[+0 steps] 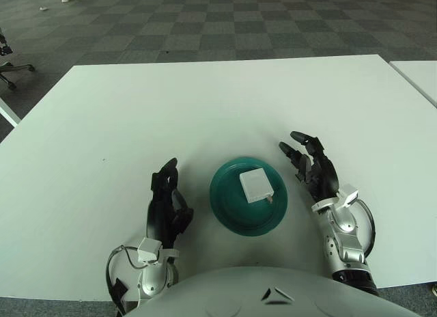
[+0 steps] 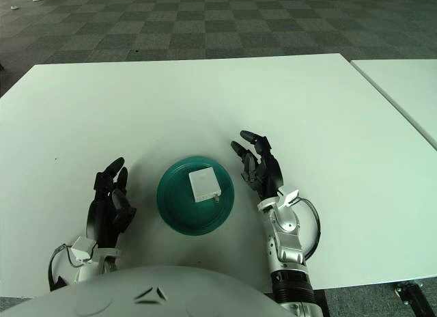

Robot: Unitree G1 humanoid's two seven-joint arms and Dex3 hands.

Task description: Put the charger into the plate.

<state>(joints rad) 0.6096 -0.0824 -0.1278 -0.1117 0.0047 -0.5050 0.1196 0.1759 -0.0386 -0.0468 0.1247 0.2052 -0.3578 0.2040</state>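
Note:
A white square charger [image 1: 256, 185] lies inside the round dark green plate [image 1: 229, 211] near the table's front edge; its metal prongs point to the lower right. My right hand [image 1: 308, 162] is just right of the plate, fingers spread, holding nothing and not touching the charger. My left hand [image 1: 167, 197] shows to the left of the plate, fingers relaxed and empty. The same scene shows in the right eye view, with the charger [image 2: 204, 184] in the plate [image 2: 174, 208].
The white table [image 1: 205, 105] stretches far ahead and to both sides. A second white table [image 1: 420, 74] stands at the right, with a narrow gap between. Checkered carpet floor lies beyond the far edge.

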